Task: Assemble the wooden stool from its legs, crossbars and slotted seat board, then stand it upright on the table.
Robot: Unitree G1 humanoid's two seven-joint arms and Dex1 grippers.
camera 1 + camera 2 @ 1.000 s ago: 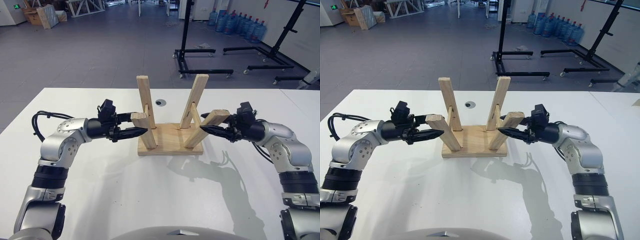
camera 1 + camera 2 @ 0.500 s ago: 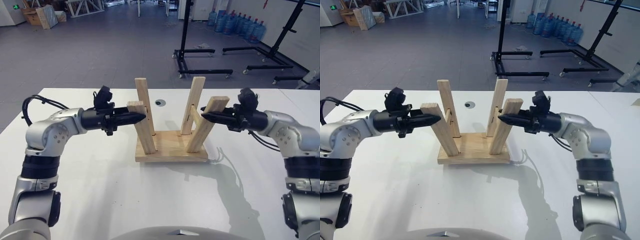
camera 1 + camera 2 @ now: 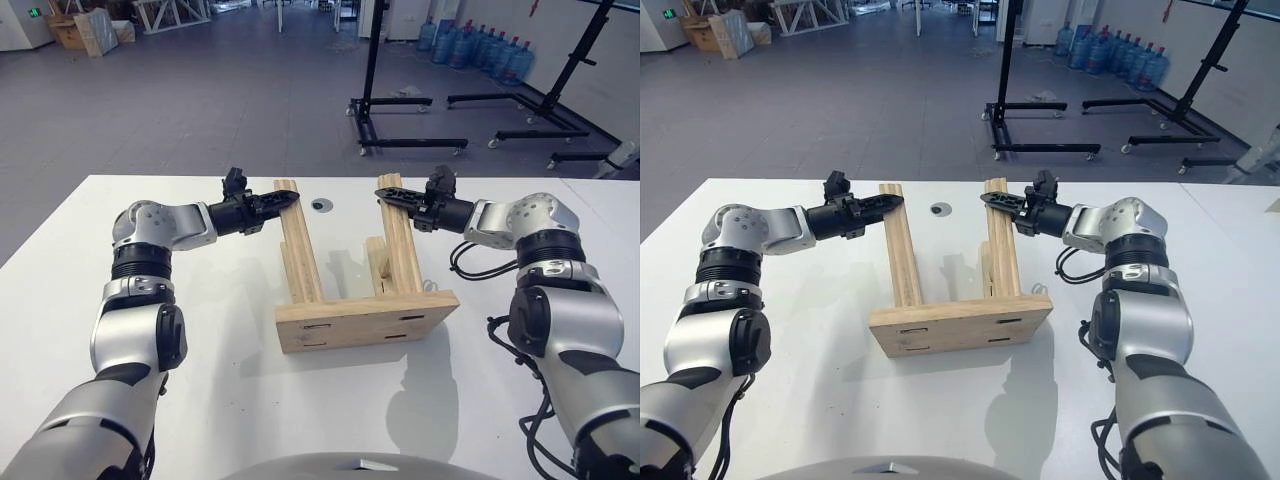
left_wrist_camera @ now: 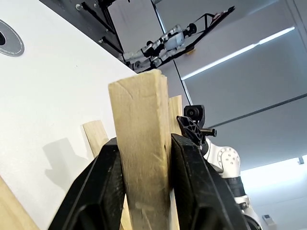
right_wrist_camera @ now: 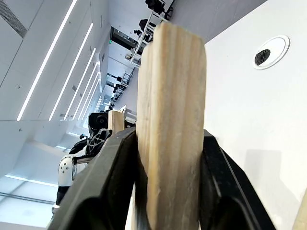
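The wooden stool lies tipped over, its slotted seat board (image 3: 367, 320) facing me and its legs pointing away across the white table (image 3: 200, 380). My left gripper (image 3: 285, 198) is shut on the far end of the left leg (image 3: 300, 250). My right gripper (image 3: 388, 194) is shut on the far end of the right leg (image 3: 402, 245). A short crossbar (image 3: 376, 262) shows between the legs. In the left wrist view black fingers (image 4: 103, 191) clamp the leg (image 4: 141, 143). The right wrist view shows the other leg (image 5: 172, 120) held the same way.
A round cable hole (image 3: 321, 204) sits in the table just beyond the leg ends. Past the table's far edge are open floor and black wheeled stands (image 3: 400, 105). Bare table lies on both sides of the stool and in front of it.
The stool stood upside down on its seat board with legs up. Both grippers have swung away from me with the leg ends, tipping the stool so the seat board faces me.
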